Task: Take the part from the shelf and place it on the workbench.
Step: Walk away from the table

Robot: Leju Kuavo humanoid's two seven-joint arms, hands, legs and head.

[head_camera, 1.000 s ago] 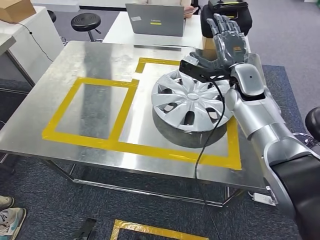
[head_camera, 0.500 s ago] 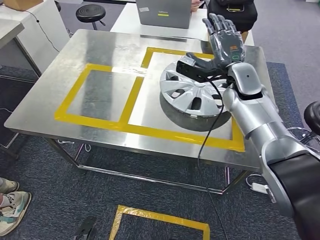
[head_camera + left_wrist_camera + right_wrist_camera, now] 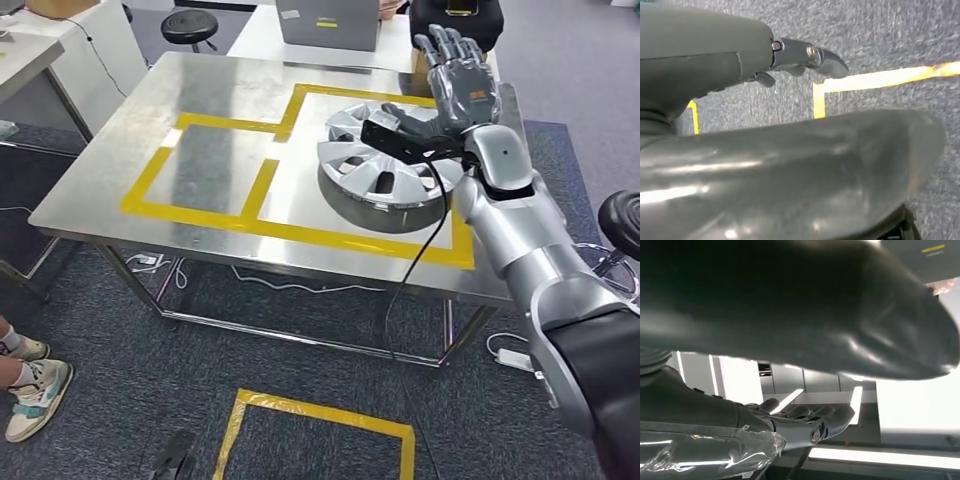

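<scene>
From the head view, one round silver plastic hubcap (image 3: 385, 165) with curved spokes lies flat, face up, on the brushed steel surface (image 3: 226, 110), inside one of two yellow tape rectangles (image 3: 302, 235). The right hand (image 3: 453, 85) hovers above its far rim, fingers spread, holding nothing. In the left wrist view, the left hand (image 3: 806, 55) hangs over grey carpet (image 3: 885, 35); I cannot tell its state.

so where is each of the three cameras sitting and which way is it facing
Head view: high on the body, looking forward and down at the metal workbench and the hubcap; the right hand and arm show.
Left wrist view: behind the left hand, facing the carpet with yellow floor tape.
Right wrist view: behind the right hand, facing across the room; the fingers show.
Shared: the right hand shows in head and right wrist views.
</scene>
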